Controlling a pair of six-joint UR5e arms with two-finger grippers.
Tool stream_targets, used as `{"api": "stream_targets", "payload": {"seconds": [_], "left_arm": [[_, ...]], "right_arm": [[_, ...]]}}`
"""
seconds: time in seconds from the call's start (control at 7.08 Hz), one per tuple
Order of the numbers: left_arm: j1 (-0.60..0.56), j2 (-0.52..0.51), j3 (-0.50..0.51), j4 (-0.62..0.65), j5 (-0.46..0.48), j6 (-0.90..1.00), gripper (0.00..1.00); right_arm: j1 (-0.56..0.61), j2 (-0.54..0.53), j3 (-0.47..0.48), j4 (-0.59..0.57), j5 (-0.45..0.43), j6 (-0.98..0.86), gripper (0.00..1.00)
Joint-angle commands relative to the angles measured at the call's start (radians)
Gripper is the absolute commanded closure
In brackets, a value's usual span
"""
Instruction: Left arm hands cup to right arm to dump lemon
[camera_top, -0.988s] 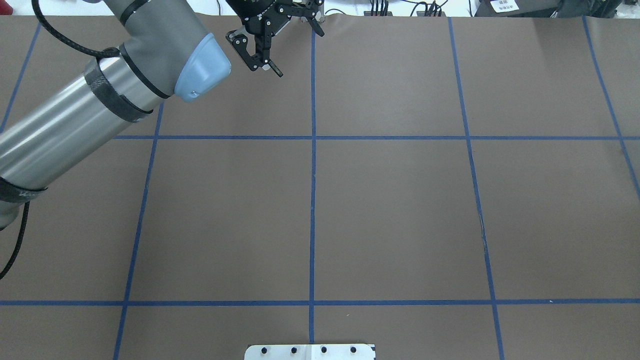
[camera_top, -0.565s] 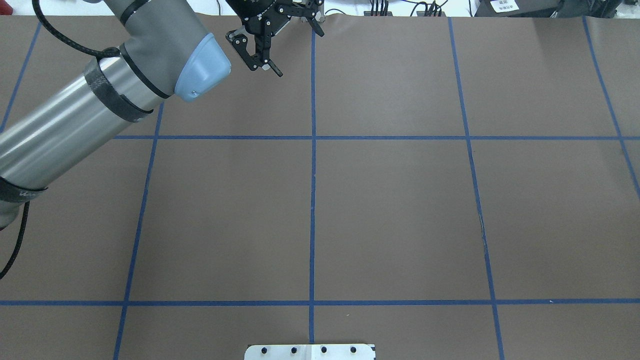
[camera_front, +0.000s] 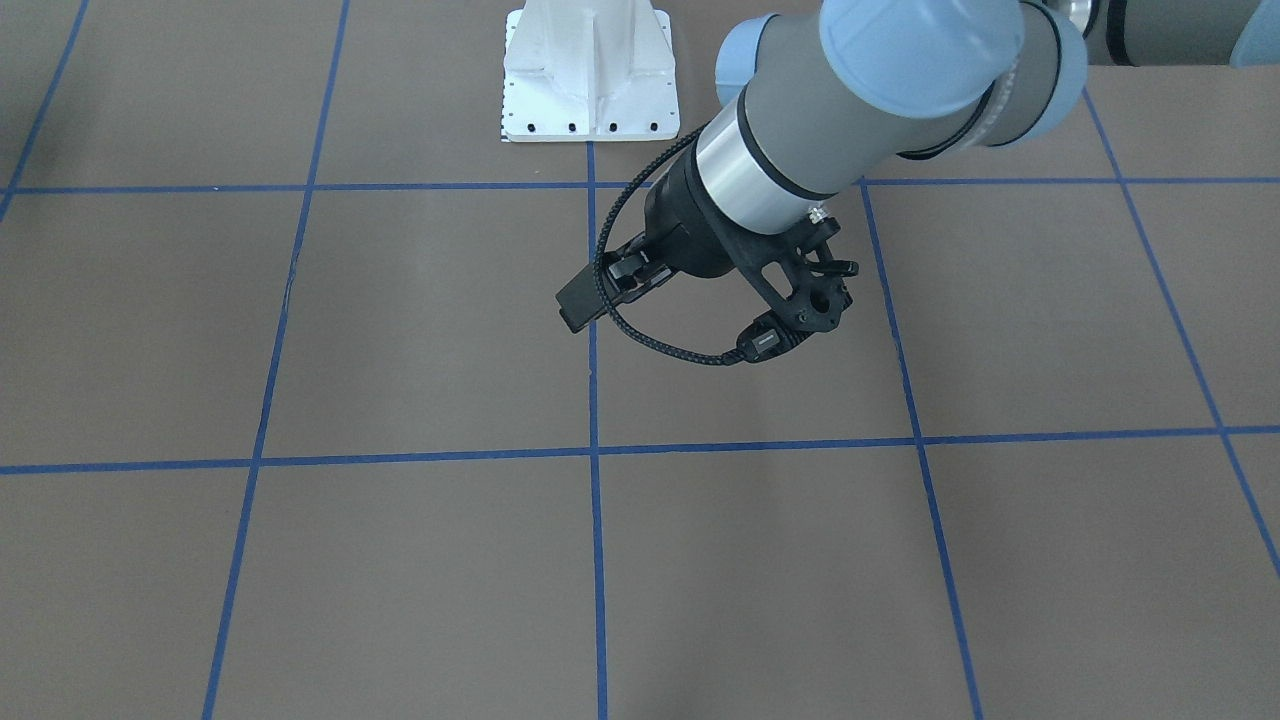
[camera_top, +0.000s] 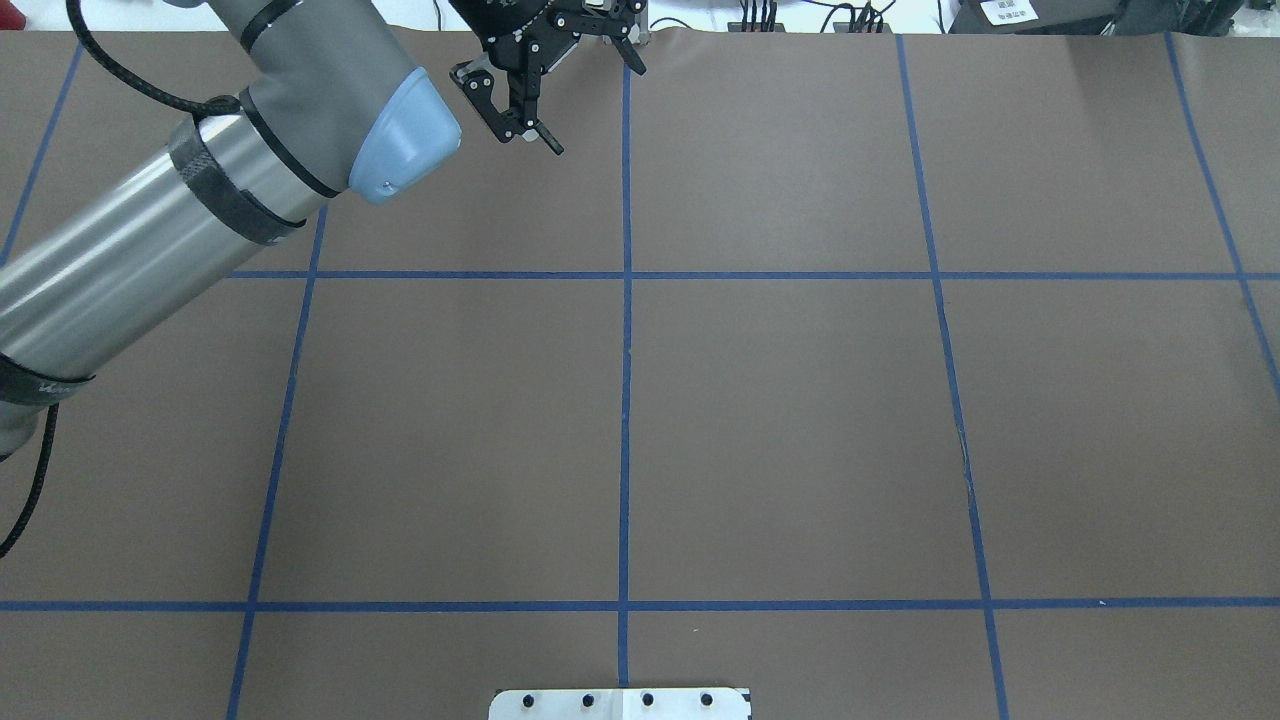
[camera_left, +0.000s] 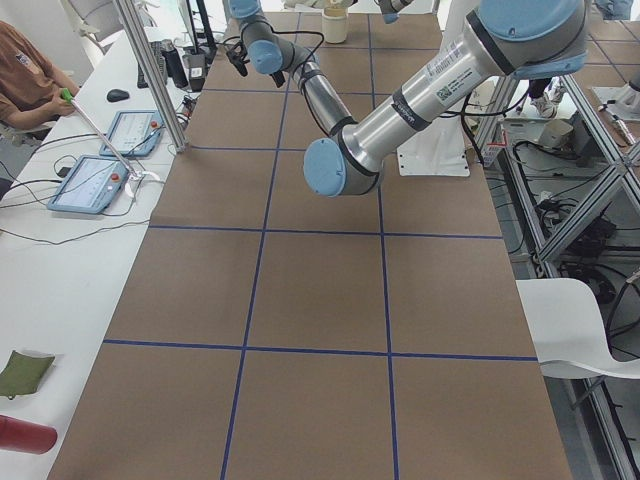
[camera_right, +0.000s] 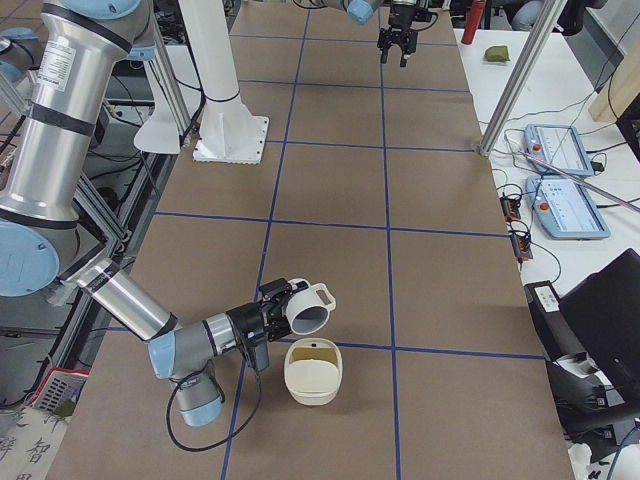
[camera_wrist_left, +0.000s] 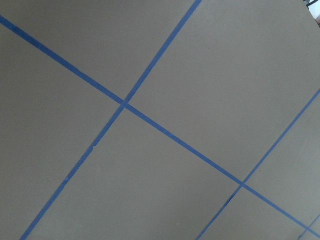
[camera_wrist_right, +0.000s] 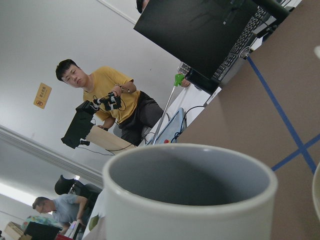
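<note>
The white cup (camera_right: 310, 305) lies tilted on its side at the tip of the right arm (camera_right: 205, 340), low at the table's near end, its mouth turned towards a cream bowl. From this side view I cannot tell whether the right gripper is open or shut. In the right wrist view the cup (camera_wrist_right: 190, 210) fills the lower frame, and the part of its grey inside that shows is bare. The lemon is hidden. My left gripper (camera_top: 592, 105) hangs open and holds nothing near the table's far edge, and it shows small in the right side view (camera_right: 403, 45).
A cream bowl (camera_right: 312, 373) stands just below the cup. The white robot pedestal (camera_front: 590, 85) stands at the table's robot side. Tablets (camera_right: 560, 150) and a monitor lie on the side bench. A seated person (camera_wrist_right: 112, 97) shows beyond the table.
</note>
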Motion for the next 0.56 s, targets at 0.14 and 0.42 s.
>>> {"api": "stream_targets", "payload": {"seconds": [0.14, 0.42], "left_arm": [[0.001, 0.003, -0.001, -0.001, 0.000, 0.000, 0.00], [0.001, 0.006, -0.001, -0.003, 0.000, 0.000, 0.00]], "right_arm": [[0.013, -0.008, 0.073, -0.137, 0.022, -0.438, 1.00], [0.115, -0.011, 0.275, -0.382, 0.122, -0.495, 1.00]]}}
